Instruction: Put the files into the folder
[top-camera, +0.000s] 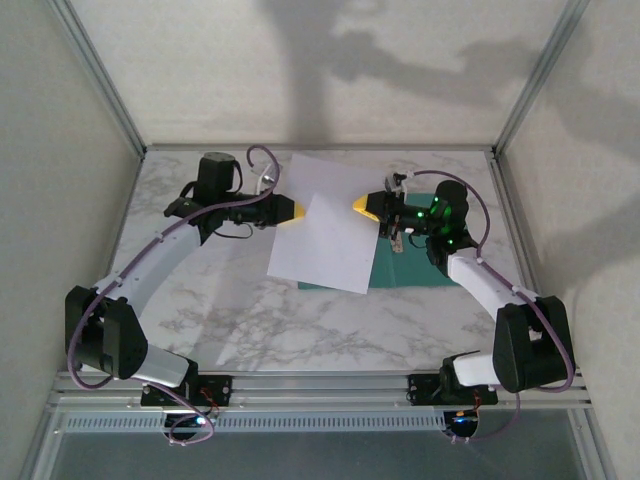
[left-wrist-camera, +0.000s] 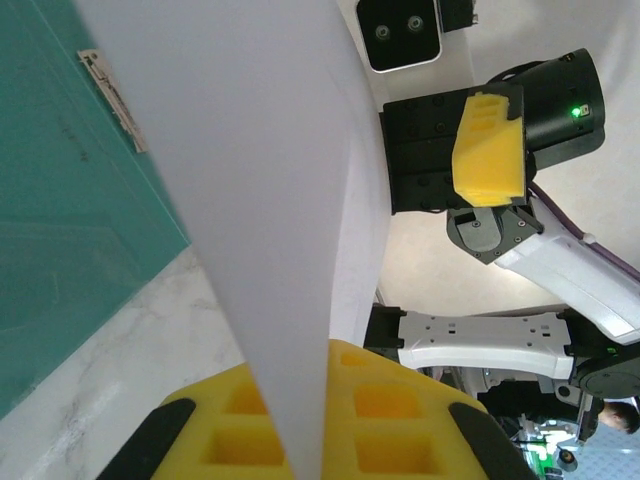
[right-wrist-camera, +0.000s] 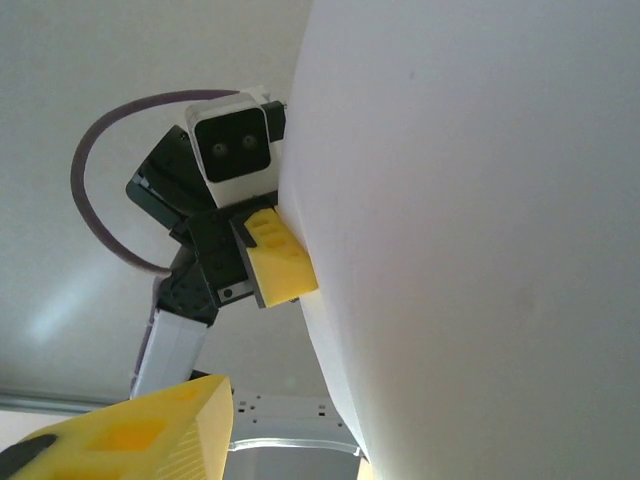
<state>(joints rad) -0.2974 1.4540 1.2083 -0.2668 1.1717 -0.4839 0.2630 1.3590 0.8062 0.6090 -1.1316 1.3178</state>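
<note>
The files (top-camera: 322, 235) are pinched at their left edge by the left end effector (top-camera: 295, 210) and held partly over the folder (top-camera: 415, 268) on the surface (top-camera: 250, 320). The right end effector (top-camera: 360, 205), beside the sheets, is half open.

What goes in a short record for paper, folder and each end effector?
folder: teal, lying open and flat
files: white sheet held up over the folder's left part
left end effector: shut on the sheet's left edge
right end effector: at the sheet's right edge, jaws apart, not clamped
status: sheet not yet in folder
</note>
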